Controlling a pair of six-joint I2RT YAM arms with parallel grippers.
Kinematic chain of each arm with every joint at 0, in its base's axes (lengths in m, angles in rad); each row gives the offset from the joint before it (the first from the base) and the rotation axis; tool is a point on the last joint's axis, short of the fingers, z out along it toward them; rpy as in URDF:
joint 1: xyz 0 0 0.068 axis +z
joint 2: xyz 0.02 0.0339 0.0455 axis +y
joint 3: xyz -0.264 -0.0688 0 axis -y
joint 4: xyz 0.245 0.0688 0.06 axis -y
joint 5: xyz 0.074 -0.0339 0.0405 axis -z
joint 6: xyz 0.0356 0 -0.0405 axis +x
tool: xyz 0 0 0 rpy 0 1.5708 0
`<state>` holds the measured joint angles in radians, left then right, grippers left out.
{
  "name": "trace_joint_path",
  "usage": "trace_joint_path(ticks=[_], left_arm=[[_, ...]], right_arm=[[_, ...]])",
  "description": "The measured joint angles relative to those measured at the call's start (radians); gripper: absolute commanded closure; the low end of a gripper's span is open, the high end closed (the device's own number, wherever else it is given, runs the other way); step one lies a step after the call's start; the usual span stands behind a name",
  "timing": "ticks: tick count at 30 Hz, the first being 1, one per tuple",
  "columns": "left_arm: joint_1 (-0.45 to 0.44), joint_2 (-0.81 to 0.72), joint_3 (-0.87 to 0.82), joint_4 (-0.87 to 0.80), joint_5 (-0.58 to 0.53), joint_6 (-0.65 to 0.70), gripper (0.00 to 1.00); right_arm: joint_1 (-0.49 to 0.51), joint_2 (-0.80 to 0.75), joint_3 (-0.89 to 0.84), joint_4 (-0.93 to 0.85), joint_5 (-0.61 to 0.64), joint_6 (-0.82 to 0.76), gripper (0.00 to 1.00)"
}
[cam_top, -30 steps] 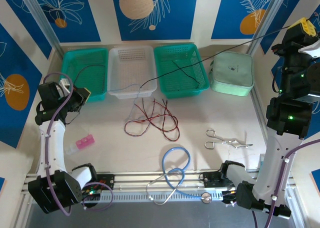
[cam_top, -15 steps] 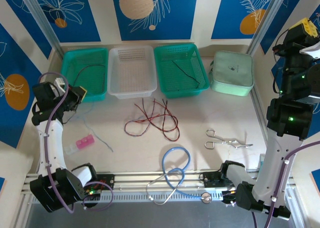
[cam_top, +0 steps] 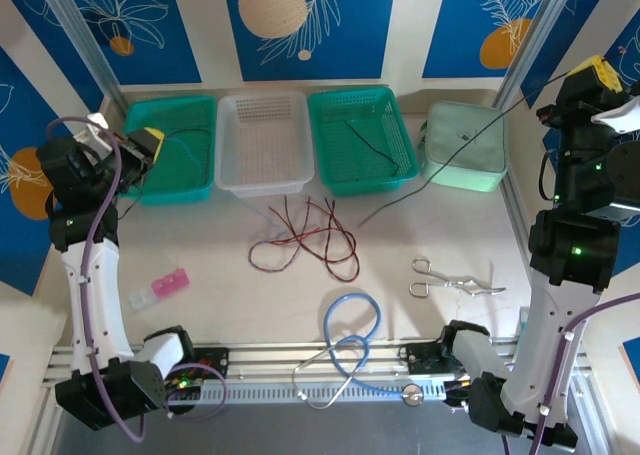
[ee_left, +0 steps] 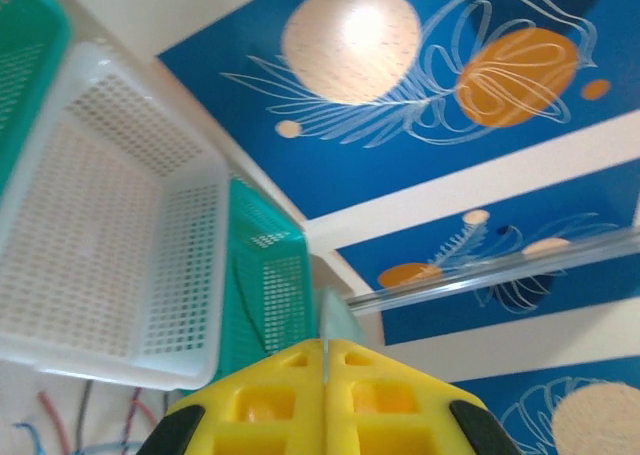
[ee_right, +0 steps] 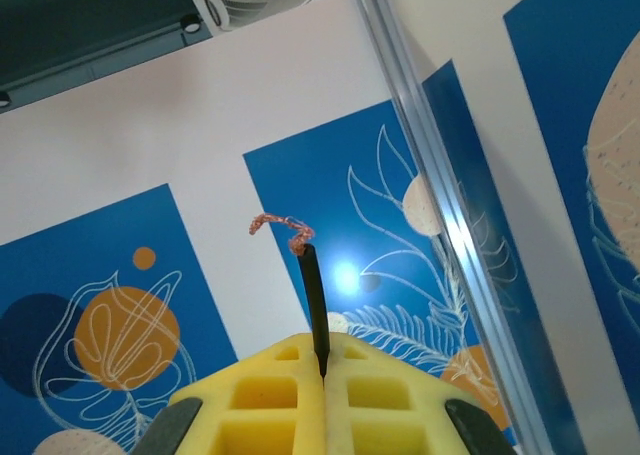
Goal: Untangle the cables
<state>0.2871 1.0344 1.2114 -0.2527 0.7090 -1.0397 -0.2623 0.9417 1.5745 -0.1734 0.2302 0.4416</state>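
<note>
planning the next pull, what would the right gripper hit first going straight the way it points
The way looks free nearby. The right gripper, shut on a black cable, aims at the blue wall poster; how far is unclear.

white arms with black joints, purple cords, green lights, and yellow gridded end effector pads.

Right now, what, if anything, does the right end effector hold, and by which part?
The right end effector pinches the thin black wire just below its bare copper tip.
</note>
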Motion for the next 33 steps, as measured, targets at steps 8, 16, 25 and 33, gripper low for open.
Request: trace_joint_path(ticks=[8,16,25,33], left_arm=[[-0.157,0.078,0.233,0.031,-0.052,-0.035,1.0],[-0.31,0.329,0.61,0.028,-0.114,0.002,1.0],[-0.351,0.591,0.932,0.029,-0.144,0.02,1.0],[-0.36,0.622,0.935,0.031,-0.146,0.016,1.0]], right_arm=[[0.023,-0.011,-0.061,-0.037,-0.04,0.077,1.0],[0.036,-0.014,-0.063,-0.049,-0.048,0.083,1.0],[0.061,0.019,-0.027,-0.047,-0.085,0.088,1.0],[0.273,0.235,0.199,0.069,-0.098,0.071,1.0]])
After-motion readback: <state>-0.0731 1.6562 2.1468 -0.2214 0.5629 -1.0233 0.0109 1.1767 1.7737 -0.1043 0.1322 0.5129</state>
